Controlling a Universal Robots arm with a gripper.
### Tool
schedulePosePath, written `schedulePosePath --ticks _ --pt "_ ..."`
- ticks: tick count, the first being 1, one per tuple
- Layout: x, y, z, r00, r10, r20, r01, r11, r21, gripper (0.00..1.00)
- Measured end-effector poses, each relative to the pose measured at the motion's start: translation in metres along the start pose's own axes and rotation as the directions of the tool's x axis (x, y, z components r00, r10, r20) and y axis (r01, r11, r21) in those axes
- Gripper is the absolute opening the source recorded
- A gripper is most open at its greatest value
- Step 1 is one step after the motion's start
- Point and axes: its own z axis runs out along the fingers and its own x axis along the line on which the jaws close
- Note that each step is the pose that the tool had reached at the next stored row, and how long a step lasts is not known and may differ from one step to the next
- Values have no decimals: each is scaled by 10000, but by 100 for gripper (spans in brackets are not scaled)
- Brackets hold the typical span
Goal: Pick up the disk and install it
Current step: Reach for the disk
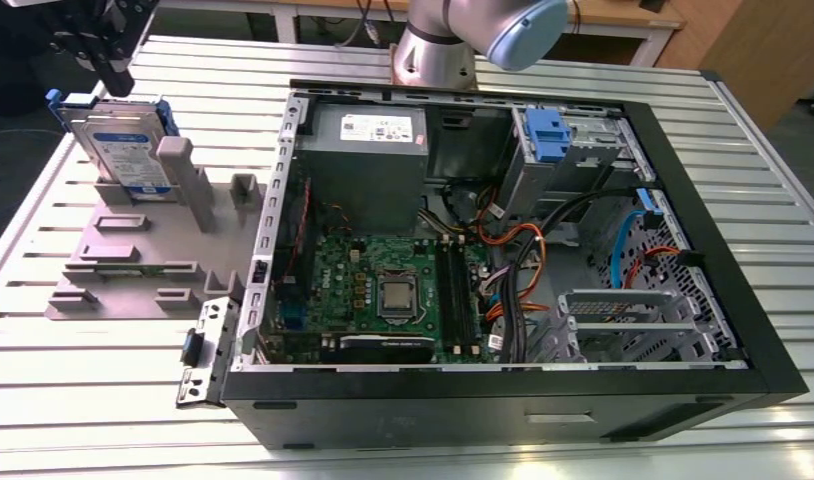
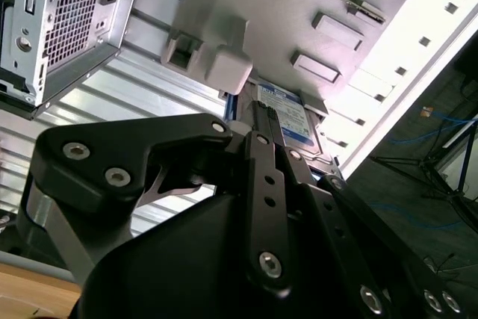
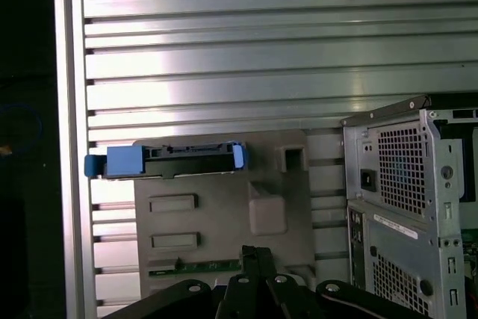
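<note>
In the exterior view I see the black gripper (image 1: 115,82) near the top edge of the disk (image 1: 120,140), a flat silver hard drive in a blue plastic frame. It stands on edge in a grey plastic fixture (image 1: 140,250) on the slatted metal table (image 1: 60,400), left of the open black computer case (image 1: 514,405). In the second wrist view its fingers (image 2: 263,156) look pressed together, holding nothing, and in the first wrist view the disk (image 3: 168,159) sits at the fixture's far end.

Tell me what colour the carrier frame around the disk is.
Blue. The disk shows it best in the first wrist view.
</note>
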Motion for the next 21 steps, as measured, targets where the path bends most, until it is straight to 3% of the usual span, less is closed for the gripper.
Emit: schedulePosePath --ticks 21 --pt "56 -4 -1 10000 2 0 -2 10000 0 11"
